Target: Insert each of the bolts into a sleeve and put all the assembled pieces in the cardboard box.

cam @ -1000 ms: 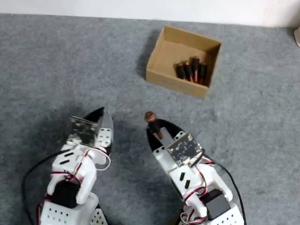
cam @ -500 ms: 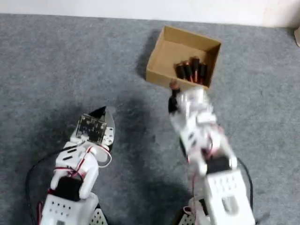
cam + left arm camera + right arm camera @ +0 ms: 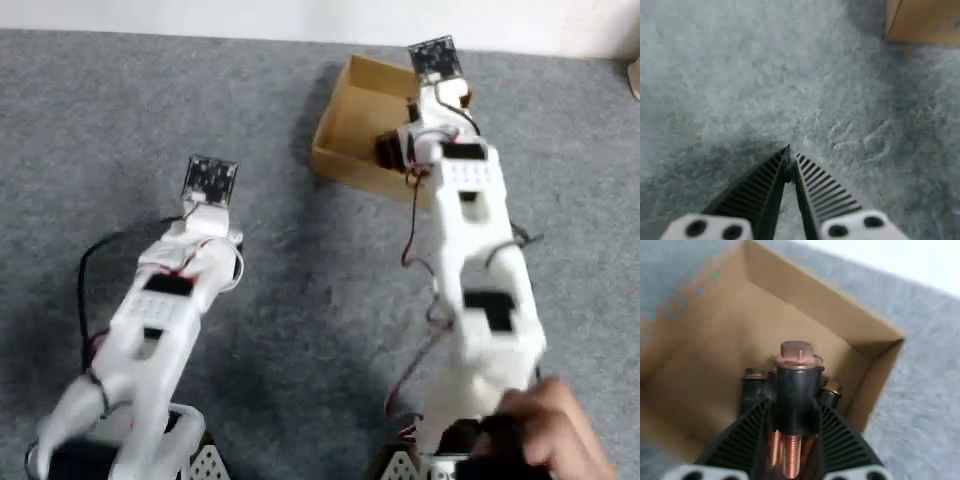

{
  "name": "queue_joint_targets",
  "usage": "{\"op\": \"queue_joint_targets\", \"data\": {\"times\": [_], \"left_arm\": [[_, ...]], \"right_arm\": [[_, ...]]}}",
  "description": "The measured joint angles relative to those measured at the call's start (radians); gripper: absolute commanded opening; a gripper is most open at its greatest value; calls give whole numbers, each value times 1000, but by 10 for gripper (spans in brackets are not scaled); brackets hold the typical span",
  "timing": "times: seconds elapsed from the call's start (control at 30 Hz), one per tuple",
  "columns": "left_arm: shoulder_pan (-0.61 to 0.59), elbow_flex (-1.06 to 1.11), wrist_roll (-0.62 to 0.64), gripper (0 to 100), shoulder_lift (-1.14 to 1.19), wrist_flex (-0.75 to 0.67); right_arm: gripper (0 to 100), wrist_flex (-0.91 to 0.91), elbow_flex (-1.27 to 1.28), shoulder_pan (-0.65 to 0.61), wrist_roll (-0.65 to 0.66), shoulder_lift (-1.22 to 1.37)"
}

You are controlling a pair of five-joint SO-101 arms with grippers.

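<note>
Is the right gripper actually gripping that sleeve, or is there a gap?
Touching. Right wrist view: the right gripper has both fingers pressed against the sides of the black sleeve.

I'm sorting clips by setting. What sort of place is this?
Likely a robotics test bench: two small arms at a grey felt-covered table, the right gripper holding a sleeved bolt over a cardboard box of more.

A grey fuzzy mat [image 3: 90,150] spreads wide (faint swirls mark its nap). A white strip [image 3: 200,15] borders its far edge, where a pale object [image 3: 634,75] sits half cut off.
</note>
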Motion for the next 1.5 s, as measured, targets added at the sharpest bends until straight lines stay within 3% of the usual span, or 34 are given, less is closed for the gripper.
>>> {"op": "queue_joint_targets", "data": {"times": [0.3, 0.53, 0.6, 0.97, 1.07, 1.23, 1.4, 1.5], "left_arm": [[0, -40, 3, 7, 57, -3], [0, -40, 3, 7, 57, -3], [0, -40, 3, 7, 57, -3], [2, -29, 3, 6, 26, -3], [2, 35, 3, 6, -91, -3], [14, 198, -38, 6, -422, 31], [71, 322, -170, 6, -847, 256], [74, 419, -245, 6, -1111, 400]], "right_arm": [[15, 287, -712, 5, 2, 522], [347, 586, -1172, 2, 2, 709], [379, 669, -1301, 2, 2, 740], [378, 1016, -1396, -5, 2, 663], [378, 1125, -1398, -28, 2, 565], [378, 1145, -1398, -11, -83, 393], [378, 1145, -1392, 28, -103, 143], [378, 1145, -1263, 25, -117, -60]]}}
